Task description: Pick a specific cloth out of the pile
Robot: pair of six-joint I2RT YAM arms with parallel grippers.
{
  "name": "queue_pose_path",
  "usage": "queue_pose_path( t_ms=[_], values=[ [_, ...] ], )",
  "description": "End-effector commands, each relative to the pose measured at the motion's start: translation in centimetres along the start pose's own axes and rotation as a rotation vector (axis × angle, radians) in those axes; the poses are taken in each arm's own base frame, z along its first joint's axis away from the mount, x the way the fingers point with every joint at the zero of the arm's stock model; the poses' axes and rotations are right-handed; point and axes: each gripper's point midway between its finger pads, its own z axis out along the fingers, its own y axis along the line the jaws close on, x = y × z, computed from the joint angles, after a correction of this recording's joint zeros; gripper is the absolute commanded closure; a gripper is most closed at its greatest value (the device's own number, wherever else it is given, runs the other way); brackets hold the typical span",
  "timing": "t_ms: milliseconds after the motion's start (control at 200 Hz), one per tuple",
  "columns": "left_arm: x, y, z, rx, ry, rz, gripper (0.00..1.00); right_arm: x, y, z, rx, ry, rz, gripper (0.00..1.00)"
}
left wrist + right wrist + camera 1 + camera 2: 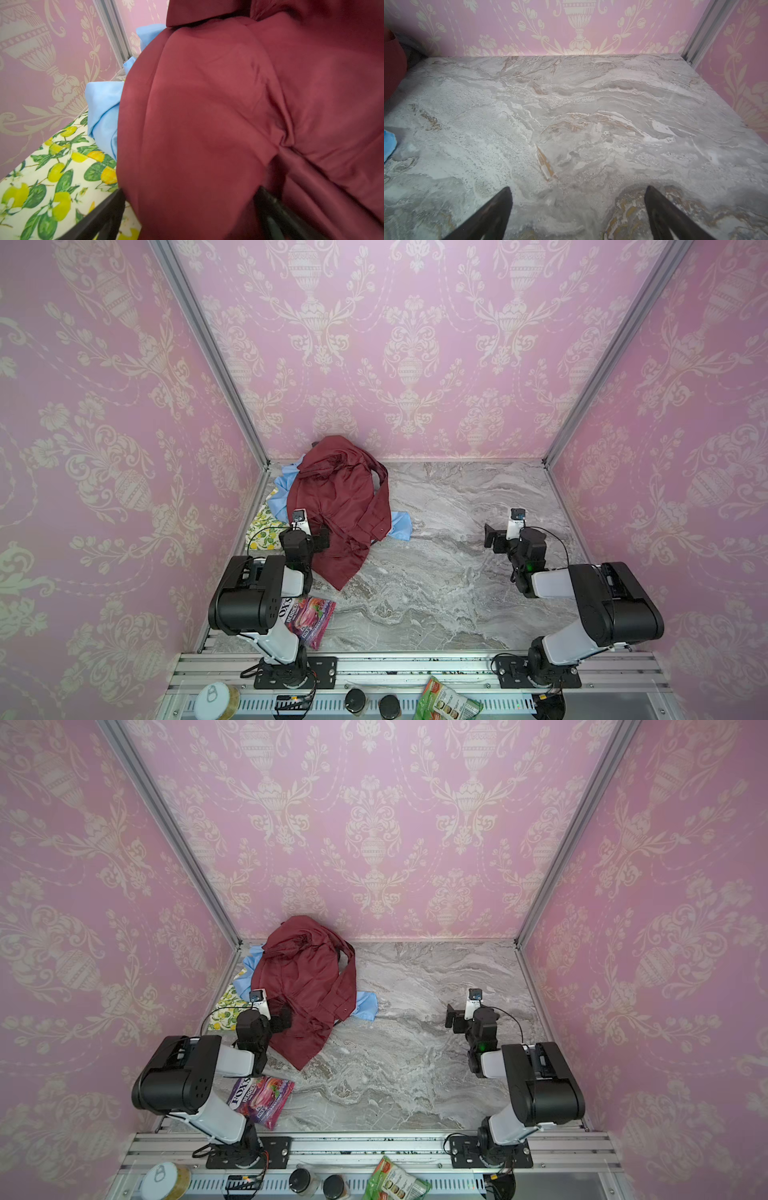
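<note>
Mostly the blue cloth (402,525) lay buried under the maroon shirt (338,493) in the pile (297,1006) at the table's (436,597) ten o'clock corner, showing only at the shirt's nine and four o'clock edges. The left gripper (187,209) stood wide open with shirt fabric bulging between its fingers. The right gripper (577,207) hung open over the table at three o'clock.

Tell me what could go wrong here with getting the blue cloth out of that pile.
1. The left gripper, jaws open, sits against the maroon shirt, so closing now would probably grab the wrong garment.
2. The blue cloth shows only at the edges under the shirt; pulling it may drag the shirt and lemon-print cloth along.
</note>
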Motion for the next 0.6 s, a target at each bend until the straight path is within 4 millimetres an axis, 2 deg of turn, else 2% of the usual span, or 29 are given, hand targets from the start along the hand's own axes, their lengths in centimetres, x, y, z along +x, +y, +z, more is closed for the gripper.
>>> queue_pose_path(
  t_ms=[0, 475, 595],
  values=[
    [0.04, -0.43, -0.01, 0.026, 0.001, 0.023, 0.01, -0.93, 0.19, 0.0, -0.009, -0.03, 0.001, 0.0],
    [0.05, -0.53, -0.02, 0.031, 0.001, 0.023, 0.01, -1.01, 0.17, -0.01, -0.009, -0.032, 0.002, 0.0],
    [0.0, 0.34, -0.09, -0.017, -0.007, 0.006, 0.01, -0.97, 0.03, 0.05, 0.001, -0.029, 0.008, 0.0]
  ],
)
